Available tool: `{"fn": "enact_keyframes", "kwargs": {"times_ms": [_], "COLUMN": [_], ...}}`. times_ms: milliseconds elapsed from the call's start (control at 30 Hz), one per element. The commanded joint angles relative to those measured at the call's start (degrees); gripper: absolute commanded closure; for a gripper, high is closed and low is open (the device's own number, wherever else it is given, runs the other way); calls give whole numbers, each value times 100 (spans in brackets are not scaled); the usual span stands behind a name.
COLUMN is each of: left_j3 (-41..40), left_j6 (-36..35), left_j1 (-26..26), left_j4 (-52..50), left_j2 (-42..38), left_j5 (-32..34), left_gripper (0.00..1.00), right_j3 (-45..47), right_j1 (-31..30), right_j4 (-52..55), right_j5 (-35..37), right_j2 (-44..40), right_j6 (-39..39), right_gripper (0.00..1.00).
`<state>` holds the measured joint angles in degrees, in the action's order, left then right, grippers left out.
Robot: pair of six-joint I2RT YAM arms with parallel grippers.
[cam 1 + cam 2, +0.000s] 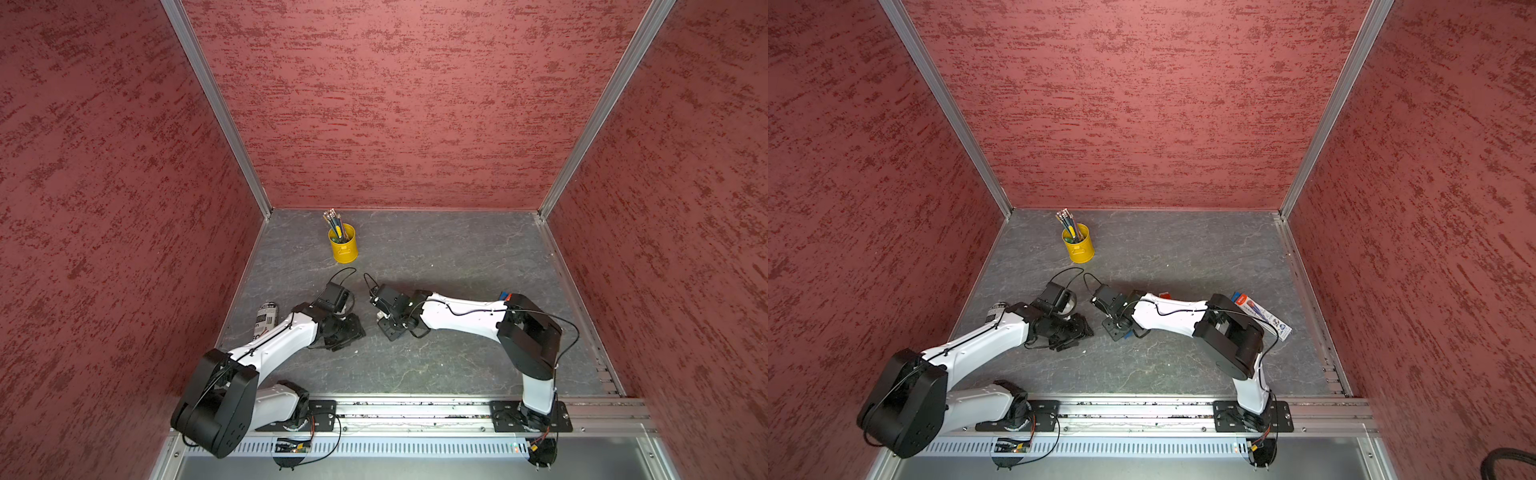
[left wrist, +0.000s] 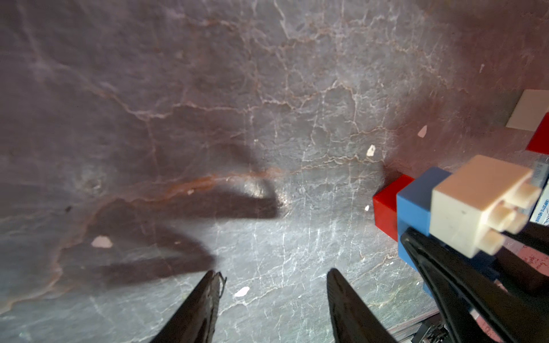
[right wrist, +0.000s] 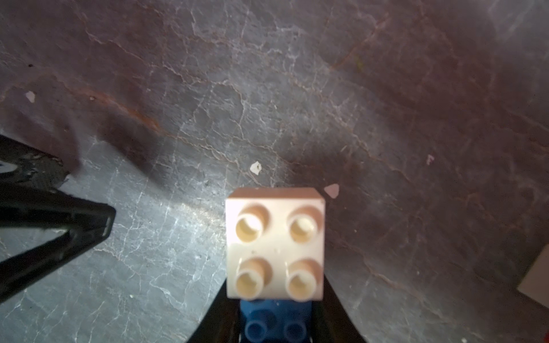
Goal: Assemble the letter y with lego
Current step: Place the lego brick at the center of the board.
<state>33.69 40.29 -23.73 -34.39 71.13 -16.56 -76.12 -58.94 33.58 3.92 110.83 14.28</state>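
Only the wrist views show the right gripper [image 3: 274, 320] clamped on the blue bar [image 2: 416, 202] of the part-built letter y [image 3: 274, 243], the left gripper [image 2: 273, 276] with jaws apart and empty, over veined grey tabletop [image 1: 457, 257] between red walls [image 1: 395, 104].

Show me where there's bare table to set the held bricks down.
Crowded: the middle, where the open left gripper faces the right gripper shut on the partly built y, loose bricks beside. Bare table: the back right, between the pencil cup and the right wall, and the front strip between the grippers and the rail.
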Motion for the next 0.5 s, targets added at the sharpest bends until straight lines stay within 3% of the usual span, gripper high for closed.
{"fn": "enact_keyframes", "kwargs": {"times_ms": [0, 467], "left_j3": [-38, 281], "left_j6": [22, -90], "left_j1": [43, 52], "left_j4": [108, 163], "left_j2": [-34, 273], "left_j5": [18, -75], "left_gripper": [40, 40], "right_j3": [157, -217], "right_j1": [-48, 144], "right_j4": [349, 457], "right_j5": [-114, 426], "right_j2": [542, -146], "right_j6": [-93, 4], "right_gripper": [76, 74]}}
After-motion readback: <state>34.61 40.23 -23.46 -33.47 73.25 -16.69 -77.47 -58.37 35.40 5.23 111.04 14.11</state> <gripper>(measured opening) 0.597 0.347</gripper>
